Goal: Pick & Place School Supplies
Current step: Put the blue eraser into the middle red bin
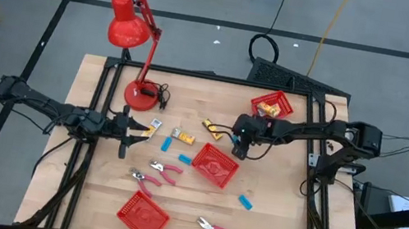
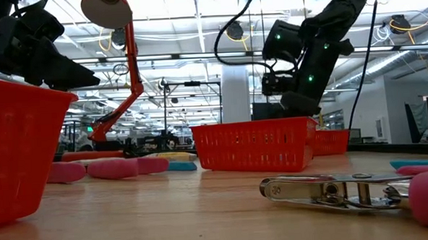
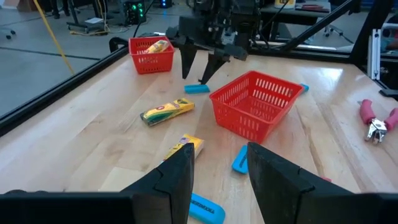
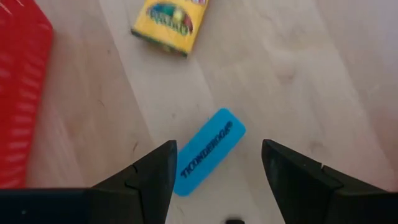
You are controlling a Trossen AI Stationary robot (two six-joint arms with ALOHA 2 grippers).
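My right gripper (image 4: 214, 167) hangs part open directly over a blue eraser (image 4: 209, 151) lying flat at the middle basket's (image 1: 215, 166) 12 o'clock, fingers straddling it for a straight-down pinch. Left gripper (image 3: 219, 171), also open, waits raised at the table's 9 o'clock near a yellow crayon packet (image 3: 185, 147).

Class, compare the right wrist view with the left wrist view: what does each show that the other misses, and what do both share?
Only the right wrist view shows the lettering on the blue eraser lying between the open right hand.

Only the left wrist view shows the open left hand, two red baskets and pink-handled pliers.

Both show that eraser, a yellow crayon packet and the wooden table.
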